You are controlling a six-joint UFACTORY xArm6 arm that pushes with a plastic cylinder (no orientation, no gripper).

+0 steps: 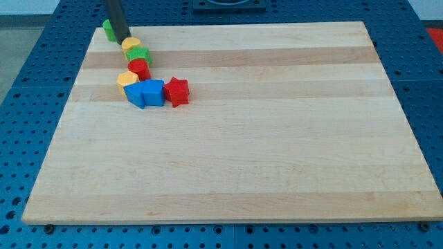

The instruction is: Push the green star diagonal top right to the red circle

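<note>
My tip (124, 39) rests near the board's top left corner. A green block (109, 30), shape unclear, sits just left of it at the board's edge. A yellow block (131, 44) sits just right of and below the tip, close to touching. Below that lies a green block that looks like a star (138, 54), pressed between the yellow block and the red circle (139, 69). The green star touches the red circle's top edge.
A second yellow block (127, 79) sits below the red circle. Two blue blocks (135, 95) (153, 92) and a red star (177, 90) form a row under it. The wooden board (263, 138) lies on a blue perforated table.
</note>
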